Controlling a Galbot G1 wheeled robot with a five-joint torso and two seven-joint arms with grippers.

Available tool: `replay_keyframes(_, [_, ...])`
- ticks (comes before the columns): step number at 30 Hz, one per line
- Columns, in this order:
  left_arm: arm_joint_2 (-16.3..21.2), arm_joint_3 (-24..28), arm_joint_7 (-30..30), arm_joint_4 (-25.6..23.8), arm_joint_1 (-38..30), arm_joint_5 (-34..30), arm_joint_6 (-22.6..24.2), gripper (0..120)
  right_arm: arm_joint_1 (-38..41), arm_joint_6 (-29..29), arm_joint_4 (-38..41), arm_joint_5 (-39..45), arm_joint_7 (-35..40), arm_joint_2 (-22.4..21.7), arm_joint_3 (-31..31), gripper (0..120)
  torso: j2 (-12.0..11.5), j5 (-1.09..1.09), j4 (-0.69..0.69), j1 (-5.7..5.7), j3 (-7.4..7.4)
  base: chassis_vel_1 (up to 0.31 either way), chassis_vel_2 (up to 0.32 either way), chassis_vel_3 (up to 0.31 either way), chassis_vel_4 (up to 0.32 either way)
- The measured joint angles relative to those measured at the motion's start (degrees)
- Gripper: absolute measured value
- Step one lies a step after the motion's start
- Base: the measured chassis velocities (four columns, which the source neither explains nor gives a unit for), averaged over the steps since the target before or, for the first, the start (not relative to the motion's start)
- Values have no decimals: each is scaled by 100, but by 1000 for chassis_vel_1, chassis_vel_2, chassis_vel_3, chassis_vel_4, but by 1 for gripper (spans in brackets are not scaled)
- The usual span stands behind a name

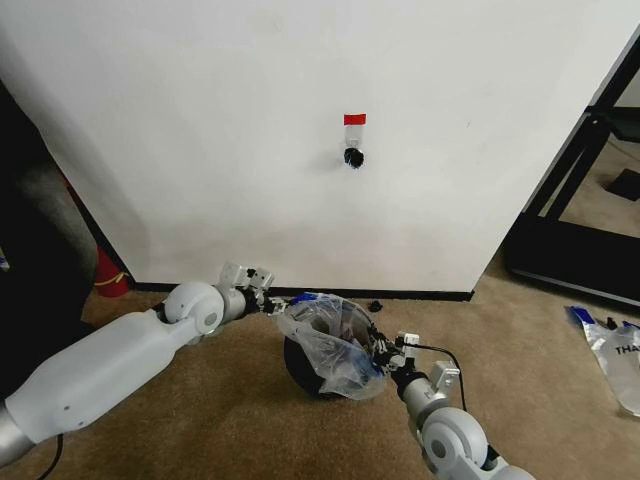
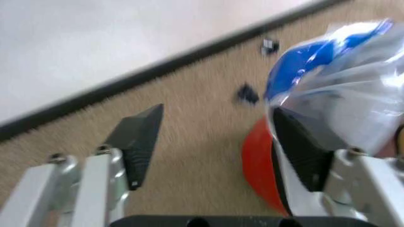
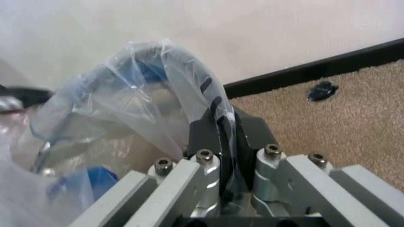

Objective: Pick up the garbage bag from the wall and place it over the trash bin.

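- Right gripper pinched tight on garbage bag, draped over trash bin.
- Left gripper fingers spread wide, beside bag's far edge.

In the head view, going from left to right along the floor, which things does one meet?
Red fire extinguisher → left gripper → garbage bag over the trash bin → right gripper → other plastic bag.

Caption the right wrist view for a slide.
Right gripper shut on the garbage bag, its clear plastic bunched before the white wall and black baseboard.
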Motion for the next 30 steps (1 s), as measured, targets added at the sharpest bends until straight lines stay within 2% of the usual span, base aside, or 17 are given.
replay_keyframes(3, [225, -791, -48, -460, 395, -4, -82, 85, -18, -32, -16, 48, 2, 5, 39, 1, 0, 1, 0, 0, -1, 0, 0, 0, 0])
replay_keyframes(4, [225, -791, -48, -460, 395, -4, -82, 85, -18, -32, -16, 48, 2, 5, 39, 1, 0, 1, 0, 0, -1, 0, 0, 0, 0])
replay_keyframes(7, [386, -1164, -37, -603, 570, -7, -131, 97, -36, -42, -27, 73, -3, 9, 65, 1, 0, 1, 0, 0, -1, 0, 0, 0, 0])
replay_keyframes(9, [557, -1377, -13, -803, 764, 27, -213, 100, -55, -43, -27, 88, -13, 6, 79, 1, 0, 1, 0, 0, 0, 0, 0, 0, 0])
replay_keyframes(11, [700, -1627, 17, -1262, 1105, 53, -310, 100, -81, -45, -20, 100, -27, 6, 110, 1, 0, 3, 0, 0, 0, 0, 0, 0, 0])
replay_keyframes(12, [700, -1627, 17, -1262, 1105, 53, -310, 100, -81, -45, -20, 100, -27, 6, 110, 1, 0, 3, 0, 0, 0, 0, 0, 0, 0])
replay_keyframes(15, [810, -1752, 119, -1968, 1505, 81, -357, 100, -124, -46, -12, 103, -45, -3, 153, 1, 1, 2, 1, 0, -1, 0, 0, 0, 0])
replay_keyframes(18, [822, -1577, 209, -2408, 1579, 116, -356, 100, -160, -46, -2, 99, -61, -37, 162, 1, 1, 3, 0, 0, -1, 0, 0, 0, 0])
replay_keyframes(19, [791, -1241, 274, -2621, 1460, 153, -333, 100, -177, -46, 12, 92, -64, -61, 165, 1, 1, 4, 1, 0, -1, 0, 0, 0, 0])
replay_keyframes(20, [791, -1241, 274, -2621, 1460, 153, -333, 100, -177, -46, 12, 92, -64, -61, 165, 1, 1, 4, 1, 0, -1, 0, 0, 0, 0])
replay_keyframes(21, [761, -957, 299, -2664, 1306, 201, -314, 100, -187, -49, 36, 88, -64, -75, 165, 1, 1, 3, 0, 0, -1, 0, 0, 0, 0])
replay_keyframes(25, [530, 359, 463, -2444, 407, 587, -262, 100, -207, -77, 144, 69, -49, -142, 174, 1, 0, 2, -1, 0, 0, 0, 0, 0, 0])
replay_keyframes(27, [509, 431, 467, -2421, 342, 596, -257, 100, -208, -81, 153, 68, -48, -149, 174, 1, 0, 1, -1, 0, 0, 0, 0, 0, 0])
replay_keyframes(30, [254, 1130, 504, -2134, -346, 641, -199, 99, -241, -94, 211, 55, -45, -192, 188, 1, 0, 3, -2, 0, 0, 0, 0, 0, 0])
